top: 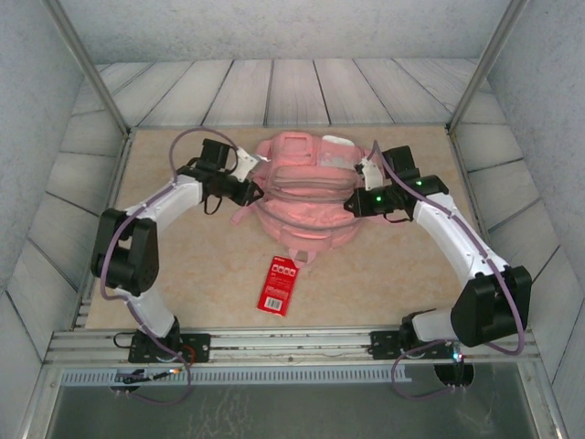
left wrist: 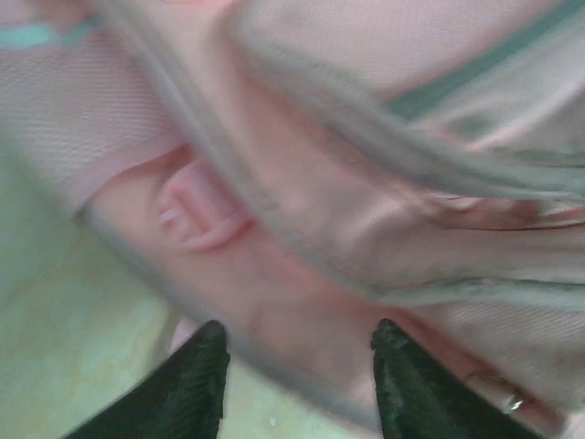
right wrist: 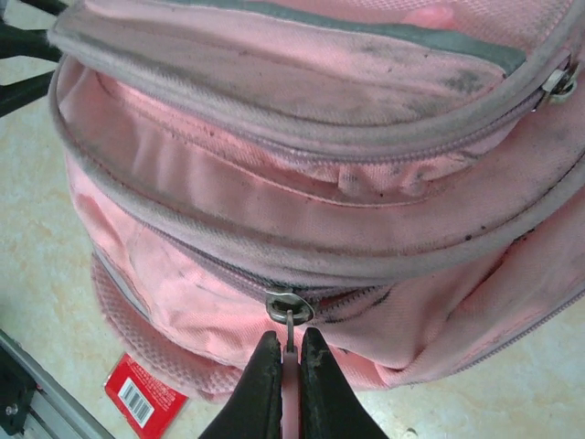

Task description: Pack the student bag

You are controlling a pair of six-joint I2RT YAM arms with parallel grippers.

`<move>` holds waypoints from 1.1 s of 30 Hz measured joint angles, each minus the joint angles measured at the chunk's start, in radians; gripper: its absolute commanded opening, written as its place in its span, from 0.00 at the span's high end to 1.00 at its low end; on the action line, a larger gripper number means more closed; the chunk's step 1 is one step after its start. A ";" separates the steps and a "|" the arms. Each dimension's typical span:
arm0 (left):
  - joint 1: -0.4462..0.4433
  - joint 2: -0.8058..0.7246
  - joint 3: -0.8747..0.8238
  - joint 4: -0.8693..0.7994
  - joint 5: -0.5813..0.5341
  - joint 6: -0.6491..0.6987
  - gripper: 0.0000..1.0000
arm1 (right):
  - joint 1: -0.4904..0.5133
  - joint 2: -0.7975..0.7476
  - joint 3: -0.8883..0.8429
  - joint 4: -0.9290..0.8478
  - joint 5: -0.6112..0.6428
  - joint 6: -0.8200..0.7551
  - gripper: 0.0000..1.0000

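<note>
Pinching one zip pull [right wrist: 291, 322], right jaws, one student bag [right wrist: 302, 192], one packet [right wrist: 142, 395]

The student bag [top: 302, 197] blocks the middle and far part of the surface [top: 393, 274]. The left pincer [left wrist: 297, 352] crowds its left flank, and the right pincer [right wrist: 286, 347], clamped on a zip pull [right wrist: 290, 320], crowds its right. A red packet [top: 281, 285] lies just near of the bag, with bare surface to the near left and near right.
</note>
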 measured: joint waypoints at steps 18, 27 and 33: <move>-0.273 -0.147 0.063 -0.071 0.060 0.023 0.49 | -0.007 0.000 0.020 -0.027 -0.038 -0.011 1.00; -0.399 0.035 0.273 -0.144 0.045 0.084 0.53 | 0.007 0.002 0.020 -0.034 -0.082 -0.038 1.00; -0.449 0.117 0.431 -0.231 0.018 0.146 0.57 | 0.020 0.002 0.020 -0.036 -0.130 -0.047 1.00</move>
